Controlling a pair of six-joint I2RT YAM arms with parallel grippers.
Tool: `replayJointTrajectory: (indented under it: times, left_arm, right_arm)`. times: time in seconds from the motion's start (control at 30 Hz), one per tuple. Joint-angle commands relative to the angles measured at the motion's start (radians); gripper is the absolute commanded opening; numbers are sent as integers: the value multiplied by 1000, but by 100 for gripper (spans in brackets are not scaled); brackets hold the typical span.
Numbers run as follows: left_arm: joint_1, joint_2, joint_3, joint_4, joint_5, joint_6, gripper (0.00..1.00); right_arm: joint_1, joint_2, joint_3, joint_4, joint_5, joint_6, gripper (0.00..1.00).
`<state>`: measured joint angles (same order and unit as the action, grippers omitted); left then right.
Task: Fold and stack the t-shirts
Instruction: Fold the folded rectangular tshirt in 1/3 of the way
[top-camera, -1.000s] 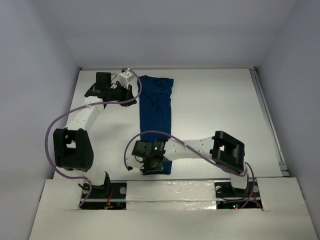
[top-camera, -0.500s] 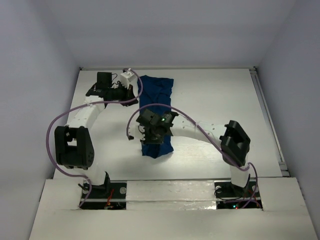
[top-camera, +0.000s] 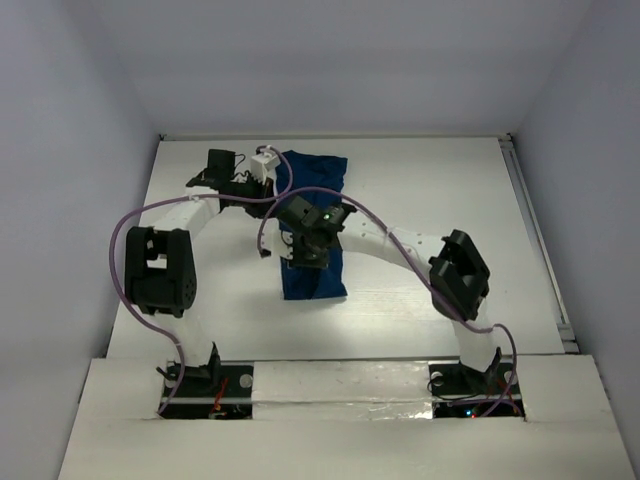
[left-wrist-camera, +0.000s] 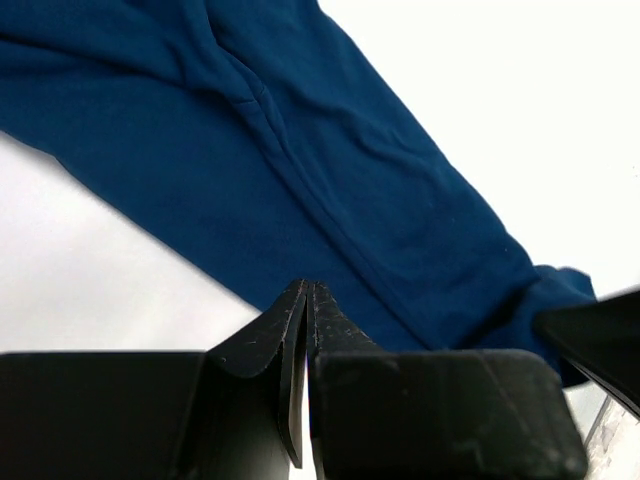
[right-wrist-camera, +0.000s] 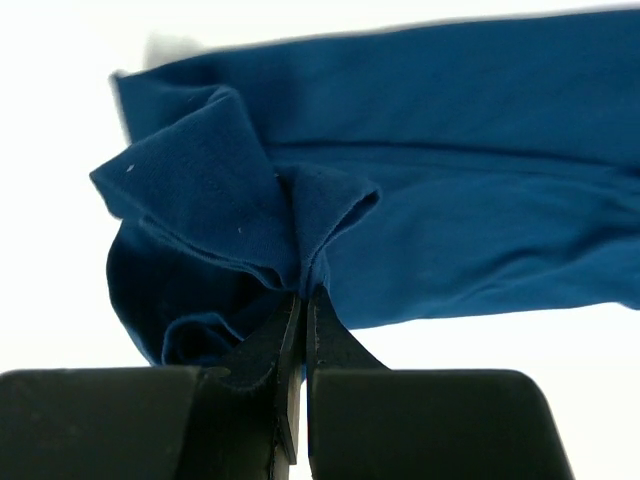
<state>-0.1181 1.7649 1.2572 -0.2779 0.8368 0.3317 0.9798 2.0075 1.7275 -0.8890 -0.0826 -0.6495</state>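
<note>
- Done, judging by its shape: the navy t-shirt (top-camera: 318, 282) lies as a narrow lengthwise strip at upper centre of the overhead frame, on the worktop (top-camera: 450, 190)
- In hand: right jaws closed on a bunched end of the cloth, raised over the strip's middle; the crosswise fold looks about half made
- Left jaws closed at the strip's upper-left edge; whether they pinch cloth I cannot tell
- Left: lay that end down, square it; no second shirt or stack in view

The right claw (right-wrist-camera: 303, 300) pinches a bunched fold of the t-shirt (right-wrist-camera: 480, 180), seemingly raised off the table (right-wrist-camera: 50, 250).
</note>
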Motion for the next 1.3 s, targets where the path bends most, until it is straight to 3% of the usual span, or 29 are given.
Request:
replayJointTrajectory:
  times: [0.0, 0.3, 0.9, 1.27]
  left_arm:
    - [-3, -61, -2, 14, 28, 9, 0]
    - [-3, -78, -13, 23, 13, 9, 0]
    - [-3, -82, -12, 20, 5, 6, 0]
    - [18, -130, 4, 8, -31, -2, 0]
  right_arm:
    - [-44, 51, 128, -27, 23, -61, 0]
    - [-102, 198, 401, -105, 41, -102, 0]
    - [-225, 427, 742, -177, 110, -165, 0]
    - [-267, 442, 699, -169, 152, -141, 0]
